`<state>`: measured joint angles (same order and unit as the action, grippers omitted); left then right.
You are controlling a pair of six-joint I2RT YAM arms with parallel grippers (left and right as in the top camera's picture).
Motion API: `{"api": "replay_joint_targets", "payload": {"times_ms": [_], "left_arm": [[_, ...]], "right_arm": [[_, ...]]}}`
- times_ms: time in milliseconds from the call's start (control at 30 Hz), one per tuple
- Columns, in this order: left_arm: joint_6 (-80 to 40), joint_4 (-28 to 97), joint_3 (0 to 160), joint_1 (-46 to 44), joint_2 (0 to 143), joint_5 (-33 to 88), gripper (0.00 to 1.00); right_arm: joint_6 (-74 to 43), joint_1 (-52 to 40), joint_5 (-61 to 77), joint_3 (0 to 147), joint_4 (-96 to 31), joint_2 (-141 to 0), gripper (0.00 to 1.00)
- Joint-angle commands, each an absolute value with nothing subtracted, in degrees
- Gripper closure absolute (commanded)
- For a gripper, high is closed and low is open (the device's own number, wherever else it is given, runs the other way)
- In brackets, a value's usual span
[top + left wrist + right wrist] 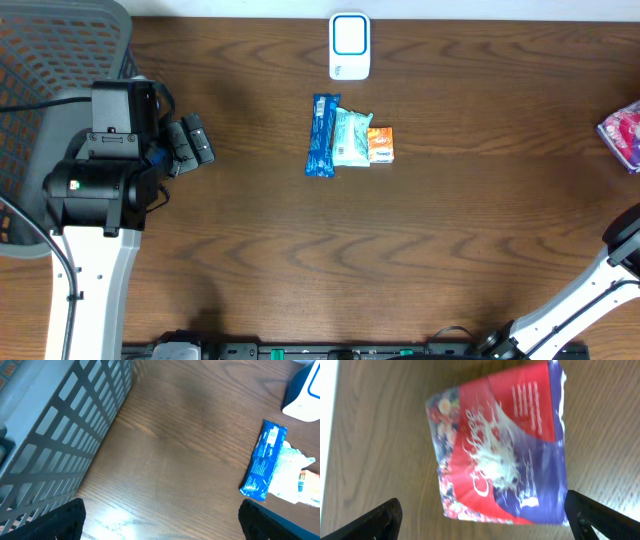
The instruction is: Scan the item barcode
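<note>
The white barcode scanner with a blue face stands at the back centre. In front of it lie a blue bar, a pale teal packet and a small orange packet, side by side. A red and purple packet lies on the table at the far right edge. My right gripper hovers over it, open, its fingers wide on either side of the packet's near edge. My left gripper is open over bare wood at the left, holding nothing.
A grey mesh basket fills the back left corner, close beside my left arm. The blue bar and the scanner show at the right of the left wrist view. The right arm reaches in from the front right.
</note>
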<state>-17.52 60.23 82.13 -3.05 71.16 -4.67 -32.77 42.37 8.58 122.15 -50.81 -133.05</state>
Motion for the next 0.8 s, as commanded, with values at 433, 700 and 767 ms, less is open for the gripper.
{"api": "replay_joint_targets", "payload": {"times_ms": [433,700,767], "left_arm": [[-16.75,60.45,82.74,-2.85,71.37,-5.19,0.02],[-16.75,60.45,82.74,-2.85,71.37,-5.19,0.02],[-16.75,60.45,82.74,-2.85,71.37,-5.19,0.02]], "right_arm": [[-21.19,34.33,26.0,122.61,-61.56,-113.47,0.09],[-9.32,18.22,31.46,122.52,-71.61,-114.39,0.01],[-9.32,15.44,31.4,122.52,-71.59,-114.39,0.01]]}}
